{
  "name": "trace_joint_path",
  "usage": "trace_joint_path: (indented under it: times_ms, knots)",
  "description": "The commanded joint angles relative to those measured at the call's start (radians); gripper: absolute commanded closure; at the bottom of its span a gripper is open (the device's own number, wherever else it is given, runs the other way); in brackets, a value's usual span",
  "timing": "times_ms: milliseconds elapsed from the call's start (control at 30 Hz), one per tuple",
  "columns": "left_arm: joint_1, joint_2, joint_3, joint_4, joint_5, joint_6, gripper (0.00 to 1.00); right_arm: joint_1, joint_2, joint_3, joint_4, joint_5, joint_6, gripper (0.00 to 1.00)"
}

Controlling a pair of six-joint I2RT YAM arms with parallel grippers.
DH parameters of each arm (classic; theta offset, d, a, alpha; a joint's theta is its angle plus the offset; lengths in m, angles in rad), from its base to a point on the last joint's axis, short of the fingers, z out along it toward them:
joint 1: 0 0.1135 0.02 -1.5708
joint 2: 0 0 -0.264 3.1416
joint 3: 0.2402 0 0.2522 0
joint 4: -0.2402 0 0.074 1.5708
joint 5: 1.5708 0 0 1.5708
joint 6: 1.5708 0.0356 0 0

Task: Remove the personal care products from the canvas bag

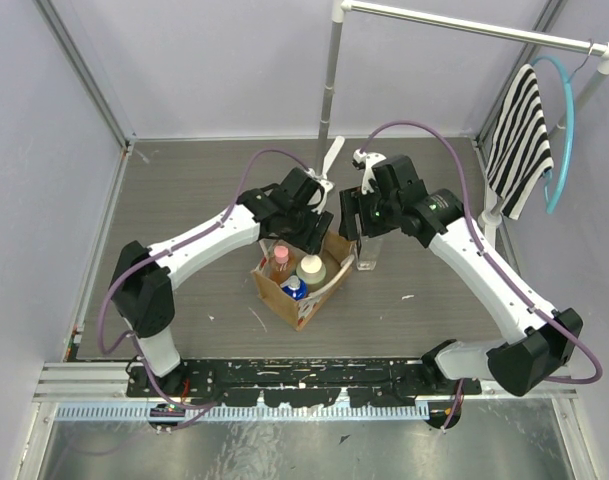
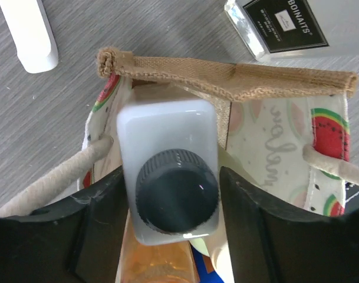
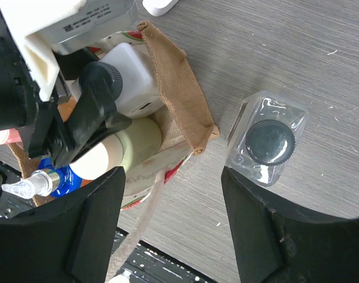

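**Now: four bottles in the bag, one out on the tabletop**

Up top, you see the canvas bag (image 1: 280, 300) standing open on the tabletop (image 1: 184, 190), between your two arms. Three bottles poke up inside it: the peach-orange bottle (image 1: 281, 258) with its pink cap, the cream bottle (image 1: 311, 270) with its beige cap, and the blue bottle (image 1: 294, 288) with its whitish top. Your left end effector (image 1: 316, 228) is over the far end of the bag. Your right end effector (image 1: 359, 225) is just beside the bag, above the clear bottle (image 1: 367, 252). That bottle stands on the tabletop, outside the bag. A striped cloth (image 1: 519, 140) hangs at the far right.

From the left wrist, you look straight down on the white squarish bottle (image 2: 167, 130) and its dark cap. It sits in the bag, close to the tan rim. Both fingers (image 2: 102, 236) are closing on its sides, so this end effector is about to grasp the white squarish bottle. A bit of orange and a bit of blue show just below it.

From the right wrist, the two fingers (image 3: 96, 224) stand wide apart. Only the tabletop and a corner of the bag lie between them, so this end effector is released and holds nothing. The clear bottle stands apart from the bag with its dark grey cap up, near the right finger. In the bag you can see the white, cream and blue bottles.
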Motion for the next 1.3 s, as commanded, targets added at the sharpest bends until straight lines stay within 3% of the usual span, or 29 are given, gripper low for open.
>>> trace_joint_path:
  times_ms: [0,67,133,167,300,567,867,1033,1267]
  knots:
    - [-0.007,0.034,0.028,0.013,0.006,0.0,0.44,0.001,-0.045,0.006,0.042,-0.001,0.023,0.28]
    - [-0.007,0.03,0.044,0.009,0.009,-0.011,0.69,0.005,-0.047,0.007,0.034,-0.007,0.025,0.28]
    - [-0.008,-0.006,0.062,0.003,-0.083,-0.027,0.95,0.011,-0.052,0.007,0.027,-0.016,0.025,0.28]
    - [-0.007,-0.031,0.076,-0.006,-0.155,-0.03,1.0,0.016,-0.055,0.005,0.029,-0.032,0.023,0.28]
    - [0.001,-0.137,0.156,-0.043,-0.37,-0.021,1.0,0.045,-0.068,-0.015,0.067,-0.102,0.016,0.29]
    - [0.022,-0.274,0.355,-0.11,-0.392,-0.032,1.0,0.173,-0.051,-0.065,0.136,-0.059,-0.024,0.28]
    - [0.038,-0.391,0.424,-0.198,-0.576,-0.027,1.0,0.266,0.066,-0.133,0.269,-0.015,-0.089,0.28]
    - [0.088,-0.406,0.363,-0.242,-0.543,-0.052,1.0,0.316,0.14,-0.106,0.291,0.05,-0.11,0.28]
    - [0.153,-0.442,0.088,-0.139,-0.451,-0.114,1.0,0.381,0.123,0.107,0.081,0.343,-0.122,0.28]
